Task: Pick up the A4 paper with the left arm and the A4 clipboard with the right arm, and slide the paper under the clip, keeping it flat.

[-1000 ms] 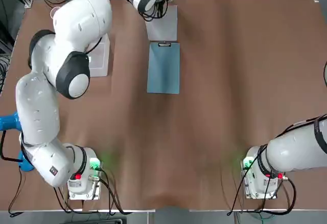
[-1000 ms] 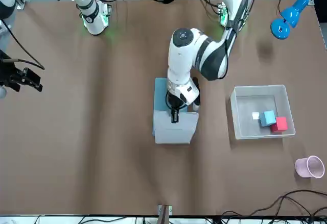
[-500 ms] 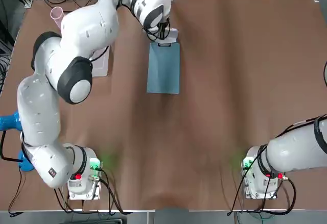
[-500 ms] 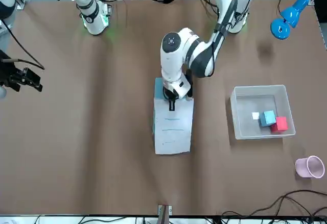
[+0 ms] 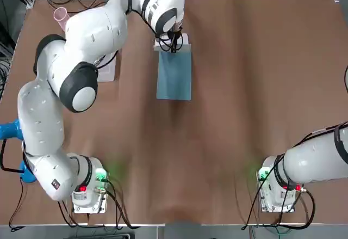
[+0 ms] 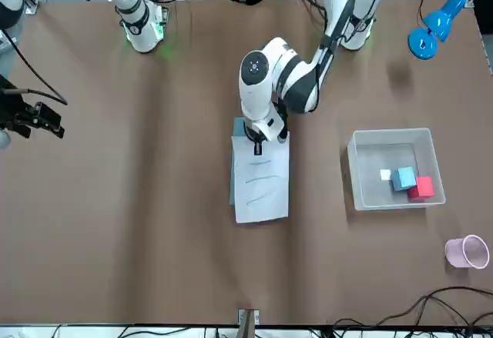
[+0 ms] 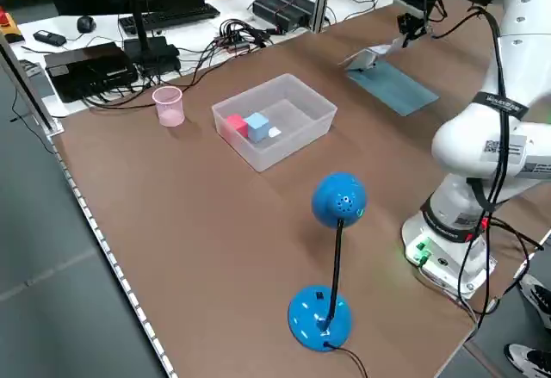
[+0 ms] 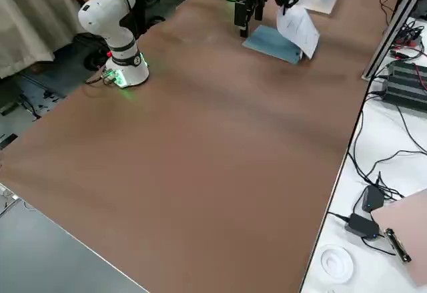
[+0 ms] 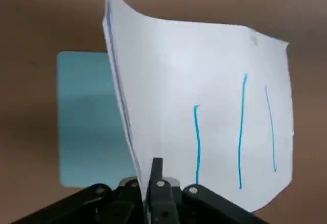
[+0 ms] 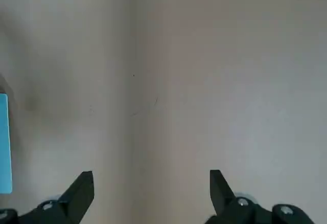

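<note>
Over the brown bench (image 5: 228, 114), the left arm (image 5: 89, 29) has shifted since a second ago: its wrist now sits nearer the robot's side and slightly farther to the robot's right. It arches up from its base and reaches forward, its wrist bent down over the far end of the board. The right arm (image 5: 321, 160) is parked, stretched out to its own side, its right tool (image 10: 152, 174) spread wide with nothing between the fingers.

The clear plastic bin (image 6: 396, 170) stands on the bench on the left arm's side, holding a blue cube, a red cube and a small white block. The light blue clipboard (image 5: 174, 78) lies flat where it lay before; its clip is hidden. The A4 paper (image 6: 262, 180) hangs from the left tool (image 9: 156, 160), whose fingers are closed on its edge. Earlier the sheet looked short and blank from the front; now its drawn side shows, with blue strokes. It is steeply tilted and a little bent at the board's far end; whether the two touch, I cannot tell. The pink cup (image 6: 467, 252), partly hidden from above a second ago, is now visible there, on the bench near the bin.
</note>
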Action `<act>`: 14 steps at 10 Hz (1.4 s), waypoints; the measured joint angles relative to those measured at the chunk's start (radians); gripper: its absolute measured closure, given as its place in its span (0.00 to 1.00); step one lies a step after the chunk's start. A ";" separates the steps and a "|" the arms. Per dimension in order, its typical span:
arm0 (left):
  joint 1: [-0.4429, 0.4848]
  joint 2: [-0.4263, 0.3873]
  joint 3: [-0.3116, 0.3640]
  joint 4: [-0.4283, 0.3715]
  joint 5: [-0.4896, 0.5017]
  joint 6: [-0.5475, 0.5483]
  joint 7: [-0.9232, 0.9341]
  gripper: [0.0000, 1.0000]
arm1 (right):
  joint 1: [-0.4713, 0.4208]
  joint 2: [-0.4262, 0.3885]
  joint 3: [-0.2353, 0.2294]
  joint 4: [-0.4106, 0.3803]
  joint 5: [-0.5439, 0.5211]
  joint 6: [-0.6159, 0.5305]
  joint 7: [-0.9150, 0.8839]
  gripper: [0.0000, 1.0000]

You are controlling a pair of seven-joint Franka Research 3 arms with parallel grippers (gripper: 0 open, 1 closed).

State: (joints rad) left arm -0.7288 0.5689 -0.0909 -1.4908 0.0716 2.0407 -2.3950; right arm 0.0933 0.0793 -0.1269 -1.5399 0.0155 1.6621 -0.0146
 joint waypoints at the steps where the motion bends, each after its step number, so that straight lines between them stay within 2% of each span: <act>1: -0.001 -0.001 -0.014 -0.004 -0.027 -0.019 0.001 0.99 | 0.000 0.000 0.000 0.000 0.000 0.000 0.000 0.00; 3: -0.003 0.000 -0.028 -0.023 -0.065 -0.035 0.006 0.99 | 0.000 0.000 0.000 0.000 0.000 -0.001 0.000 0.00; 6: -0.002 0.001 -0.043 -0.067 -0.072 -0.041 0.062 0.99 | 0.000 0.000 0.000 0.000 0.000 -0.004 0.000 0.00; 9: 0.027 0.001 -0.043 -0.068 -0.087 -0.038 0.064 0.99 | 0.000 0.000 0.000 0.000 0.000 -0.009 0.000 0.00; 14: 0.075 0.005 -0.042 -0.064 -0.090 0.044 0.075 0.99 | 0.000 0.000 0.000 0.000 0.000 -0.011 0.000 0.00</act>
State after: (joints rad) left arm -0.6542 0.5739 -0.1333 -1.5548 -0.0181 2.0851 -2.3202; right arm 0.0934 0.0793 -0.1269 -1.5400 0.0155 1.6511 -0.0147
